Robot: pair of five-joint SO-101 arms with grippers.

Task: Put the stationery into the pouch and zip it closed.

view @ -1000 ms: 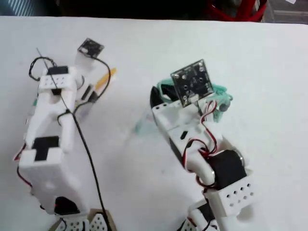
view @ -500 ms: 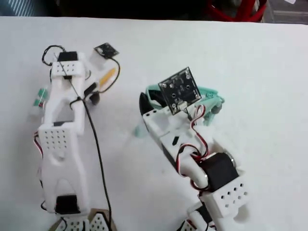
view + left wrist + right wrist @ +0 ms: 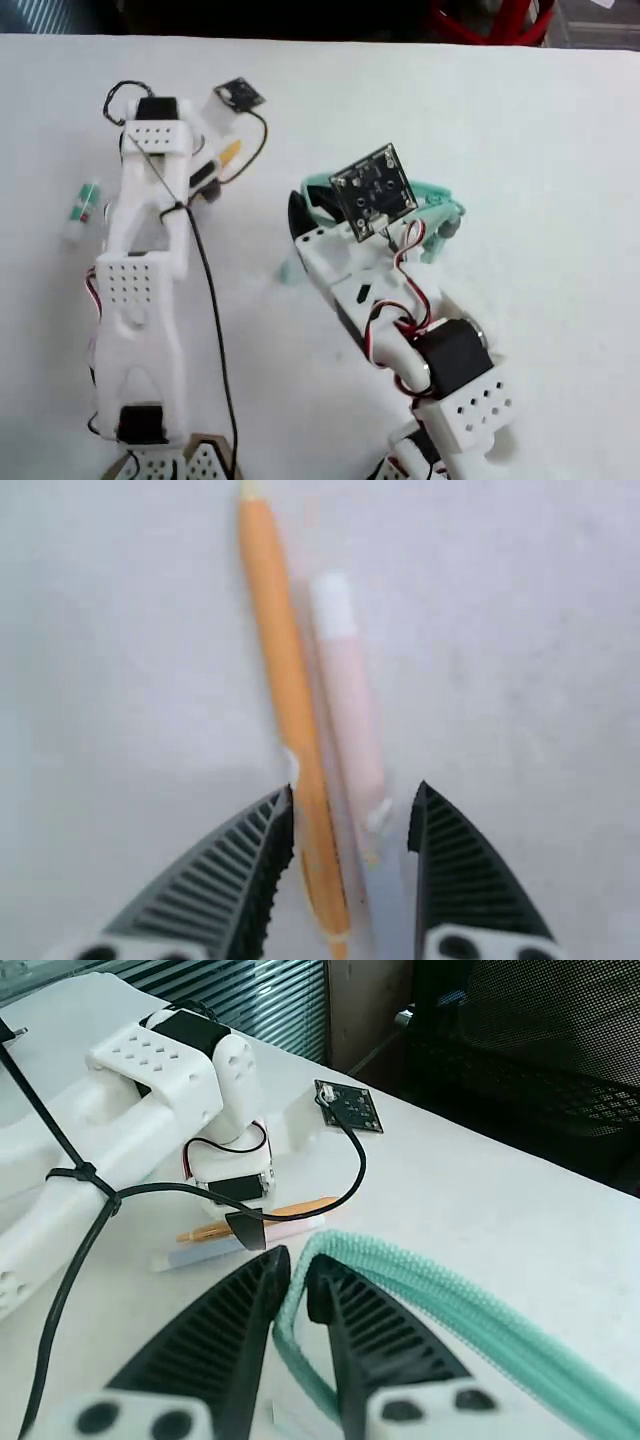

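An orange pencil (image 3: 288,700) and a pale pink stick (image 3: 348,700) lie side by side on the white table. My left gripper (image 3: 352,798) is open just above them, one finger on each side of the pair. From above, the pencil (image 3: 229,152) pokes out from under the left gripper (image 3: 208,185). The teal pouch (image 3: 430,1295) lies in front of the right arm, and my right gripper (image 3: 297,1260) is shut on its zipper edge. In the high view the pouch (image 3: 442,197) is largely hidden under the right gripper (image 3: 300,215) and its camera board.
A small white and green tube (image 3: 82,204) lies on the table left of the left arm (image 3: 140,270). The left arm's cable (image 3: 205,300) trails across the table between the arms. The table's far edge (image 3: 320,38) borders dark furniture.
My left arm has swung right and farther out over the pencil, uncovering the white and green tube. The right gripper has shifted slightly left with the pouch.
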